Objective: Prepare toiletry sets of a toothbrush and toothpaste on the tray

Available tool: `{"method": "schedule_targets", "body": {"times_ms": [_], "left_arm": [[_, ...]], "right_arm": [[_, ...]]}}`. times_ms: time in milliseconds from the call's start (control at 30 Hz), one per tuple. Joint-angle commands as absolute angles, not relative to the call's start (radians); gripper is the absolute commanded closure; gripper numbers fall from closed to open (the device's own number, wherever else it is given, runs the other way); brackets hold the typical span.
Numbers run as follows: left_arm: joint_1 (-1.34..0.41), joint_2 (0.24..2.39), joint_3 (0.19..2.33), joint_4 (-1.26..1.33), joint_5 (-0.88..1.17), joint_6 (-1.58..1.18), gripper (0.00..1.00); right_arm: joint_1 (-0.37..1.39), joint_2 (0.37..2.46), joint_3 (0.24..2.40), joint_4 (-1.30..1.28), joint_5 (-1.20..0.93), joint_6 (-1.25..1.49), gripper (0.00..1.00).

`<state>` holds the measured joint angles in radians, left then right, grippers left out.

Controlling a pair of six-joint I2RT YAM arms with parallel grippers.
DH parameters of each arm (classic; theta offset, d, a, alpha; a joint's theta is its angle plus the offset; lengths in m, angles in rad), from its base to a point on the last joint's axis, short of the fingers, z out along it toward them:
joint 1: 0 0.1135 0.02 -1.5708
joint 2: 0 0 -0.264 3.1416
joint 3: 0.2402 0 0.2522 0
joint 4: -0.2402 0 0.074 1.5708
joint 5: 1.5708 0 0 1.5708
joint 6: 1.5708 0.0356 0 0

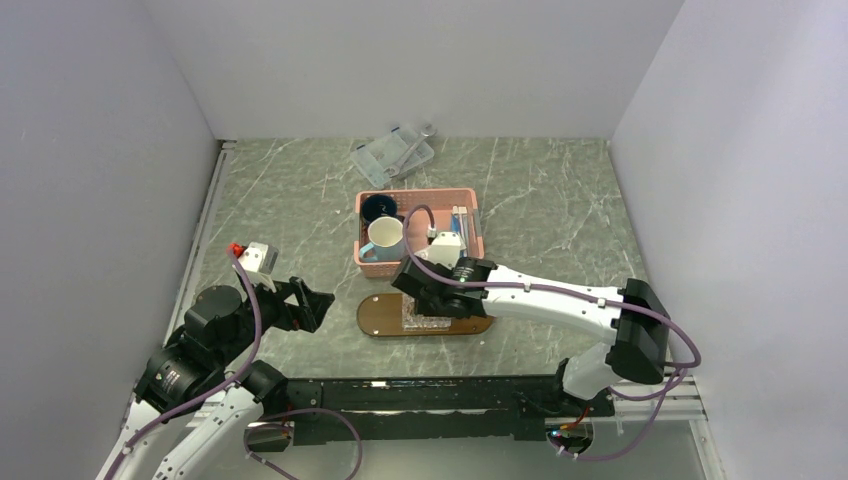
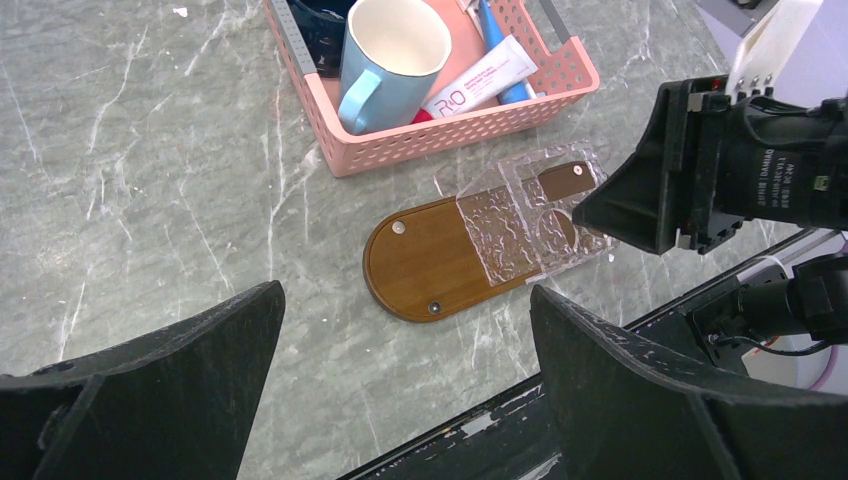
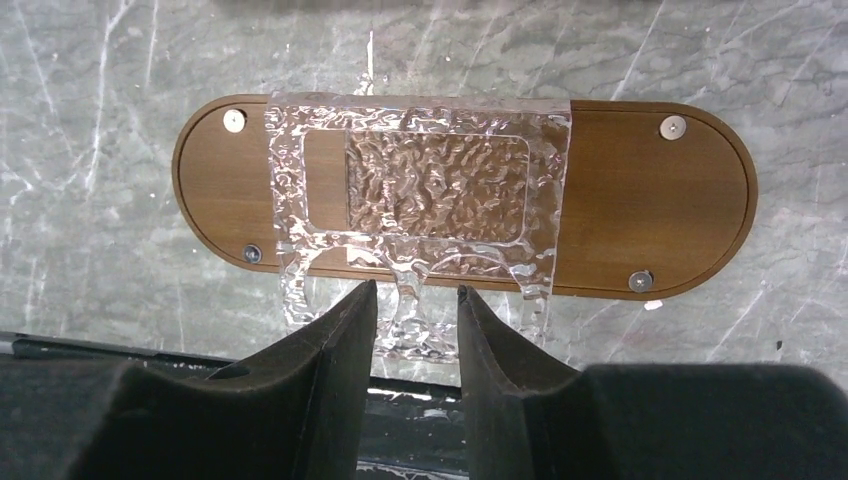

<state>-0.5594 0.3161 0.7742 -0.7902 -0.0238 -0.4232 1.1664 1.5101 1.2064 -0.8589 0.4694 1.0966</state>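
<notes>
The dark-brown oval tray (image 1: 382,316) lies near the table's front edge; it also shows in the left wrist view (image 2: 425,260) and the right wrist view (image 3: 640,200). A clear textured plastic holder (image 3: 430,180) sits across its middle, inside its near edge. My right gripper (image 3: 417,288) is over the holder's near part, its fingers partly open. My left gripper (image 2: 405,290) is open and empty, left of the tray. A long blue item (image 2: 497,50) lies in the pink basket (image 2: 440,135); I cannot tell whether it is a tube or a brush.
The basket (image 1: 470,245) stands just behind the tray and holds a light-blue mug (image 2: 390,50), a dark mug (image 2: 325,30) and a white tube with pink print (image 2: 478,78). A clear plastic box (image 1: 393,155) sits at the back. Grey walls close in both sides.
</notes>
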Motion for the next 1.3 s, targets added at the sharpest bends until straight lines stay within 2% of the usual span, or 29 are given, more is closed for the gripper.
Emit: {"method": "schedule_targets", "body": {"times_ms": [0, 600, 1267], "left_arm": [[-0.556, 0.314, 0.78, -0.761, -0.028, -0.423, 0.01], [-0.555, 0.312, 0.786, -0.774, -0.049, -0.432, 0.01], [-0.555, 0.306, 0.78, -0.763, -0.04, -0.425, 0.01]], "right_arm": [[1.163, 1.454, 1.251, -0.883, 0.508, 1.108, 0.62], [1.153, 1.455, 1.452, -0.866, 0.582, 0.886, 0.55], [0.946, 1.672, 1.732, -0.827, 0.432, 0.604, 0.54]]}}
